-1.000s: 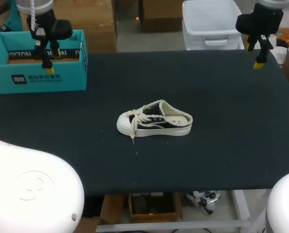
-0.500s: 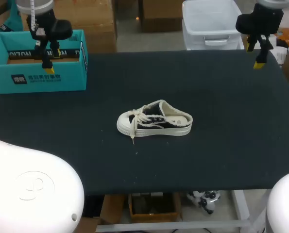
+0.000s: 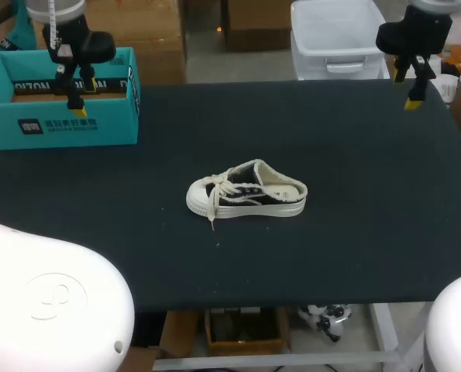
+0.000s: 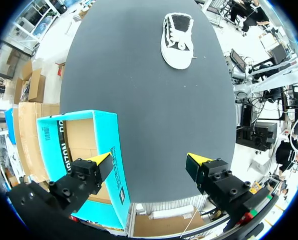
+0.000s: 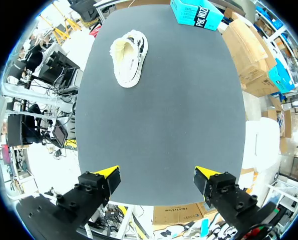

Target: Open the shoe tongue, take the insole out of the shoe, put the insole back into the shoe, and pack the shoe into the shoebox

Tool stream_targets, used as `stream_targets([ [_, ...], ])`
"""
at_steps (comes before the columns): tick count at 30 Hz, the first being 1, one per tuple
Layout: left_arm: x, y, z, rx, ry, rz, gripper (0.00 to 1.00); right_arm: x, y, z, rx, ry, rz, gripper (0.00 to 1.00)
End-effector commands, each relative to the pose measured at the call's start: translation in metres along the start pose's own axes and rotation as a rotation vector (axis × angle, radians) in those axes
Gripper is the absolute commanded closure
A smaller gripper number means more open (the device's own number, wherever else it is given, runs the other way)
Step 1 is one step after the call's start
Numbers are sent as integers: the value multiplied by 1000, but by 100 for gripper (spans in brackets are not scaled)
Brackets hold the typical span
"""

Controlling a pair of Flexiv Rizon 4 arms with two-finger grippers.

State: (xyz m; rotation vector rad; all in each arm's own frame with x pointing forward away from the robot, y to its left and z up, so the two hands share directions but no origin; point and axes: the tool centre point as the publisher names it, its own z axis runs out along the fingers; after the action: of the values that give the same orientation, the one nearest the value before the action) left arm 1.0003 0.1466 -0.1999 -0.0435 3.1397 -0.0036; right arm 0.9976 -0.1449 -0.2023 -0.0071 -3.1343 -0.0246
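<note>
Black fabric covers the tabletop [image 3: 346, 248], and the shoe [image 3: 247, 191] stands upright on its sole near the middle of it. The shoe is a black low sneaker with a cream sole and cream laces; one lace end [image 3: 212, 222] trails off the toe onto the tabletop. Its pale insole [image 3: 283, 187] shows inside the heel opening, lying within the shoe. The toe points toward the side of the left arm. The shoebox [image 3: 60, 128] is teal with a brown cardboard interior, open at the top, with nothing seen inside. It stands well apart from the shoe, beyond its toe end, toward the far corner of the tabletop on the left arm's side. The left hand [image 4: 149, 160] hangs above the shoebox wall nearest the shoe, released, its yellow-tipped fingers spread wide. One finger is over the box interior and the other over bare tabletop, and nothing is between them. The right hand [image 5: 157, 173] hangs well apart from the shoe, beyond its heel end, over the far corner of the tabletop on the right arm's side. It is likewise released, fingers spread, with nothing held. Neither hand touches the shoe.
</note>
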Motion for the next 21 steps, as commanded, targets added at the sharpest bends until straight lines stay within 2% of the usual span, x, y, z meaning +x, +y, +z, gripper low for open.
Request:
stream_targets([
  [1, 14, -8, -7, 34, 0, -40, 0, 8, 5, 8, -51, 15, 26, 0],
  [6, 30, -24, -10, 39, 16, -118, 0, 29, 30, 33, -126, 37, 33, 0],
  [10, 36, -34, -11, 41, 49, -199, 0, 44, 44, 44, -201, 12, 38, 0],
  [12, 42, -42, -11, 5, 44, -261, 0, 53, 52, 51, -258, -3, 44, 0],
  [13, 44, -45, -11, 13, 64, -252, 0, 56, 56, 54, -266, -10, 52, 0],
  [15, 50, -56, -8, -30, 97, -339, 0, 66, 64, 64, -325, -28, 60, 0],
  [17, 54, -64, -5, -33, 128, -367, 0, 69, 66, 72, -370, -42, 65, 0],
  [18, 57, -69, -3, -47, 127, -415, 0, 74, 70, 77, -373, -51, 82, 0],
  [21, 66, -77, -1, -11, 171, -434, 0, 80, 76, 89, -424, -74, 101, 0],
])
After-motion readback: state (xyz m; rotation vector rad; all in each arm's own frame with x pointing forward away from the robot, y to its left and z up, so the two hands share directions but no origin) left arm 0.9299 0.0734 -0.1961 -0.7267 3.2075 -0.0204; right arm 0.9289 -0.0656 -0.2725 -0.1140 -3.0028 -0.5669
